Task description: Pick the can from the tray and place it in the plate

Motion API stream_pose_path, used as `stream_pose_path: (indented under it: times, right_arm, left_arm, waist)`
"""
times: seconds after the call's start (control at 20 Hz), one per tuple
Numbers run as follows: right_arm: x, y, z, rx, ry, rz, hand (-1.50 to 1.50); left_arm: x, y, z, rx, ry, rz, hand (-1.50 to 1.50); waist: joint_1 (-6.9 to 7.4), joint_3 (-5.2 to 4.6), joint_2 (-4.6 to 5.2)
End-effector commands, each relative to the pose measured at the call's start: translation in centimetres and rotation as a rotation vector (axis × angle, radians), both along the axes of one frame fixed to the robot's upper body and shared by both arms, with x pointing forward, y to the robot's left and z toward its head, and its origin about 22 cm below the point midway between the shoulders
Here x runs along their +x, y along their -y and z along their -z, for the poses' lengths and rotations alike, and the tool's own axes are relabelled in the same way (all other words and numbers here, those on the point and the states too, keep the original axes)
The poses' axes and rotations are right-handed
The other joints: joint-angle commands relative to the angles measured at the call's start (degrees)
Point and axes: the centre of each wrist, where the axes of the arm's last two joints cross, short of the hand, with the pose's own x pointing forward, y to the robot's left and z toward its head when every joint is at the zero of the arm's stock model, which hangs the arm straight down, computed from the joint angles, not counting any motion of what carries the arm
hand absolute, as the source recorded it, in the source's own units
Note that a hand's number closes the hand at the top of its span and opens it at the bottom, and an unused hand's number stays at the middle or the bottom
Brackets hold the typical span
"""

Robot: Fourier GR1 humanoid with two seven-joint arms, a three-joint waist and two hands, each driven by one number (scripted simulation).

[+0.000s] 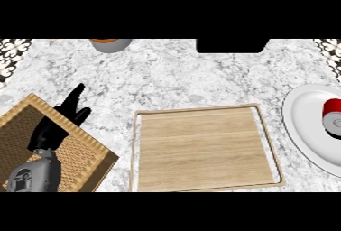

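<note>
Half the can (332, 115) shows, on plate (303, 131)

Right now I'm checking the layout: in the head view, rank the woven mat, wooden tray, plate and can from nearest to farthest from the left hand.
1. Woven mat, under the left hand.
2. Wooden tray, centre.
3. Plate, right edge.
4. Can, lying on the plate.

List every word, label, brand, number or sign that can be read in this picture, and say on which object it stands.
None can be read.
The can, lying on the plate, shows only red and white, no letters.
The tray, the woven mat and the left hand carry no text.
</note>
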Motion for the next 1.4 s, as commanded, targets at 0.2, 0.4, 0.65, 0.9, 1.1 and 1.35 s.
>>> stream_pose_path:
  times: [0.2, 0.4, 0.65, 0.9, 1.1, 1.35]
  right_arm:
    - [0.0, 6.0, 3.8, 0.181, -0.167, -0.020, 1.50]
    - [-0.3, 7.5, 5.8, 0.185, -0.260, -0.106, -1.50]
    - [0.2, 8.0, 4.9, 0.119, -0.085, -0.192, -1.50]
    - [0.5, 7.5, 2.5, 0.215, 0.212, -0.389, -1.50]
    - [0.5, 6.9, 0.2, 0.364, 0.276, -0.422, -1.50]
    - [0.0, 8.0, 1.1, 0.669, 0.201, -0.378, -1.50]
  left_arm:
    - [-1.3, -0.3, 1.0, -0.008, 0.034, -0.118, 0.00]
    - [-0.2, 0.1, 0.0, -0.013, 0.048, -0.138, 0.00]
    - [-0.5, 0.2, -0.2, -0.021, 0.035, -0.143, 0.00]
    - [-0.7, -0.9, 0.0, -0.010, 0.034, -0.162, 0.00]
    - [-0.1, -0.4, -0.1, -0.010, 0.040, -0.169, 0.00]
    - [-0.8, -0.6, -0.7, -0.002, 0.030, -0.139, 0.00]
  waist:
    - [0.69, 0.08, 0.09]
    - [0.63, 0.08, 0.07]
    - [0.29, 0.05, -0.13]
    - [-0.84, 0.04, -0.36]
    - [-1.20, -0.09, -0.42]
    - [-0.49, -0.04, -0.49]
